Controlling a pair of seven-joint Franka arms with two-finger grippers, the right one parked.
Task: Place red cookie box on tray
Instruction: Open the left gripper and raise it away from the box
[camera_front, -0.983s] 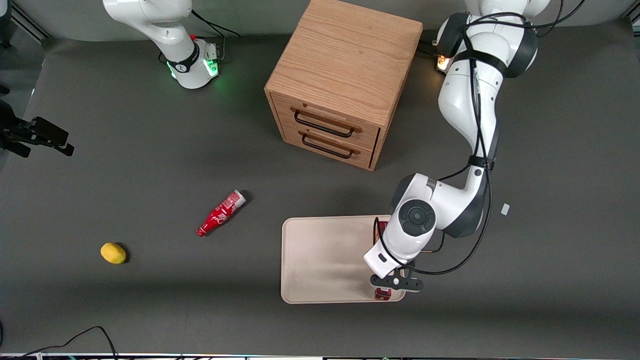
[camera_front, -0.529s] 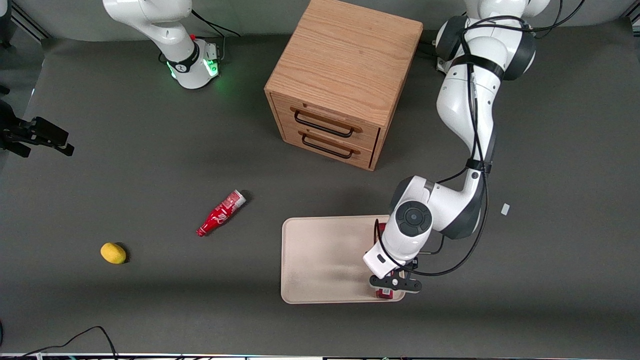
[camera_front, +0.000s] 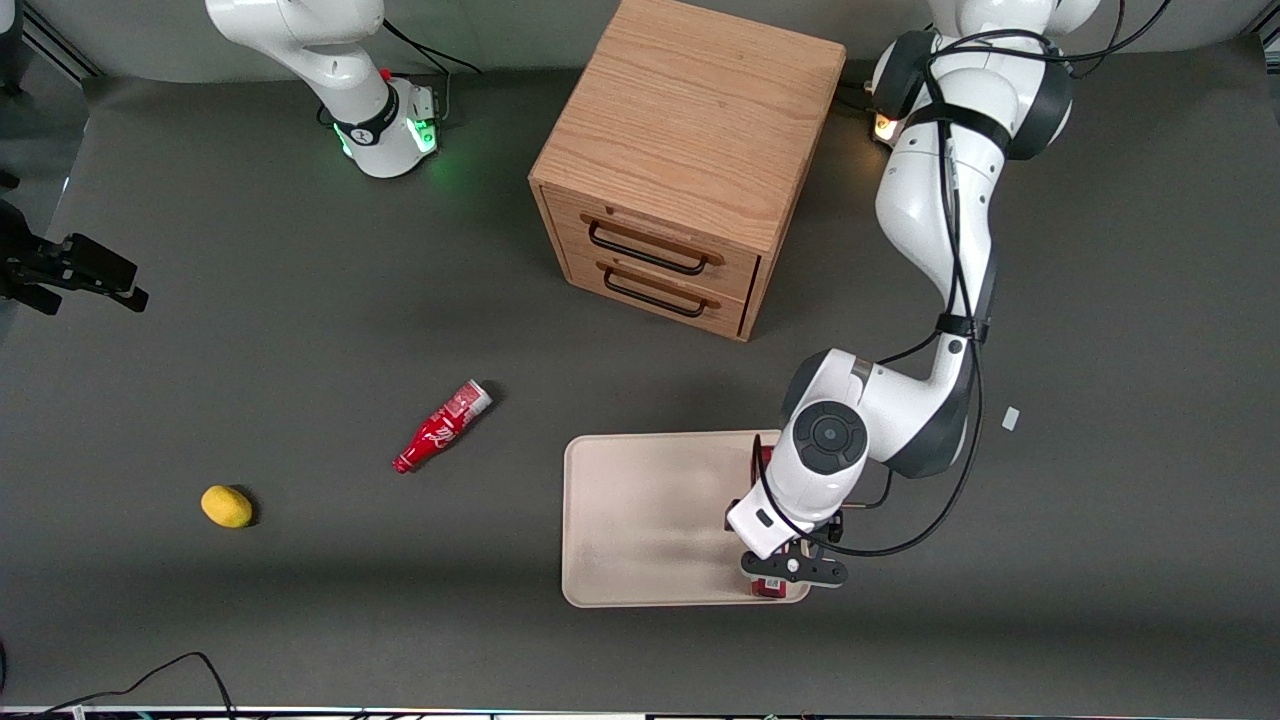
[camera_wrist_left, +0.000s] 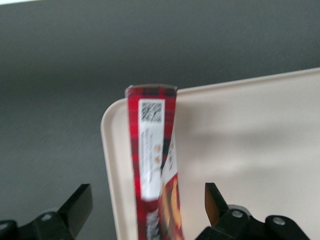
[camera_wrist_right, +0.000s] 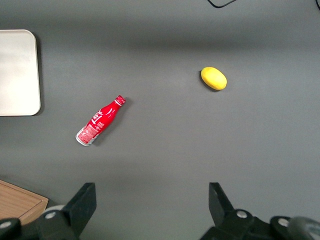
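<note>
The red cookie box (camera_wrist_left: 152, 160) lies on the cream tray (camera_front: 650, 520), along the tray's short side toward the working arm's end. In the front view only its two ends show, the nearer one (camera_front: 768, 588) poking out from under the wrist. One end of the box reaches the tray's rim (camera_wrist_left: 111, 150) at a rounded corner. My left gripper (camera_wrist_left: 147, 210) hangs straight above the box, open, with a black finger (camera_wrist_left: 80, 202) well clear of it on either side. Seen from the front, the gripper (camera_front: 790, 548) is mostly covered by the white wrist.
A wooden two-drawer cabinet (camera_front: 690, 170) stands farther from the front camera than the tray. A small red soda bottle (camera_front: 442, 427) and a yellow lemon (camera_front: 227, 506) lie toward the parked arm's end. A white scrap (camera_front: 1010, 419) lies beside the working arm.
The wrist has barely shifted over the tray. Less of the box's nearer end shows from under it than a second ago. The box stays on the tray.
</note>
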